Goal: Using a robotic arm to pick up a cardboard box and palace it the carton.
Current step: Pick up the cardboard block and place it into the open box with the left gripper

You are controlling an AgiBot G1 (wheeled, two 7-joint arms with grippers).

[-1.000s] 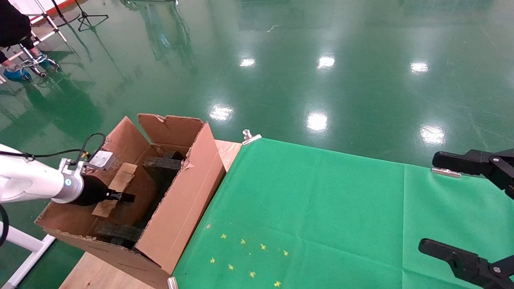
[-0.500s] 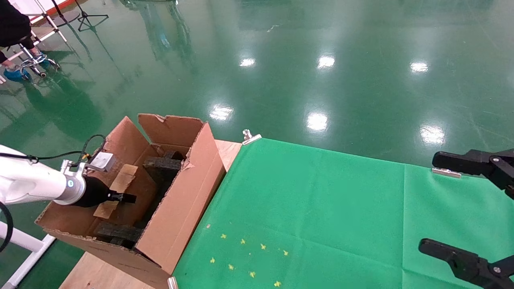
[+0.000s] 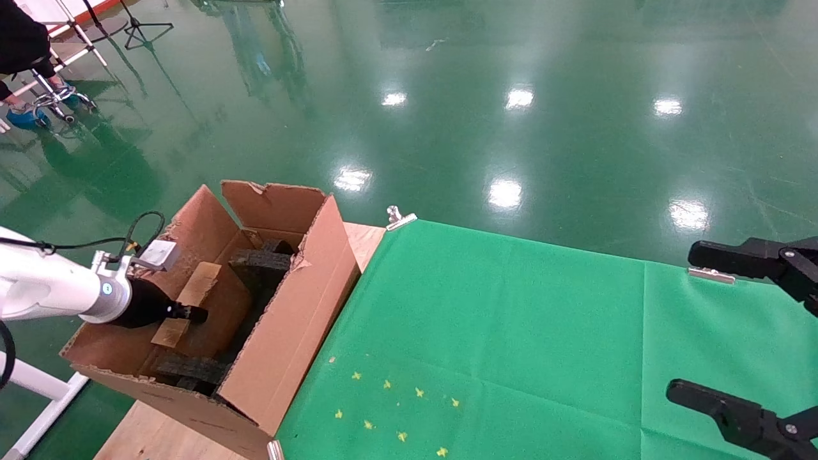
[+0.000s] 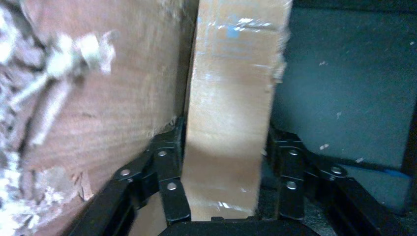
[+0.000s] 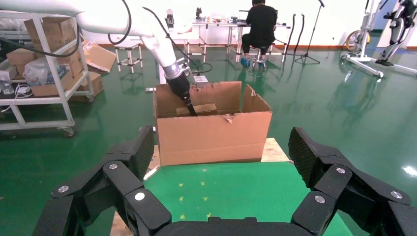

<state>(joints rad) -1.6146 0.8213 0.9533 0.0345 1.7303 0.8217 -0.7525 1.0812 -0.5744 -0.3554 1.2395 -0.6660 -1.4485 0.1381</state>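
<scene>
Left pincer (image 3: 192,314) releases the flat, tape-glossed cardboard box (image 3: 189,304), seemingly inside the ragged corrugated carton (image 3: 287,319).

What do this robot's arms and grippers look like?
The left arm is glossy white with a silver wrist, a small silver block and a looping black cable. Its left gripper is black linkage with silver rivets. The right gripper is all black, with ribbed pads.

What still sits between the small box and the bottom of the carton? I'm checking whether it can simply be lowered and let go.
The left end effector is releasing the cardboard box inside the carton, against its left wall. Dark foam blocks lie beside and below; whether one sits directly under the box cannot be told.
</scene>
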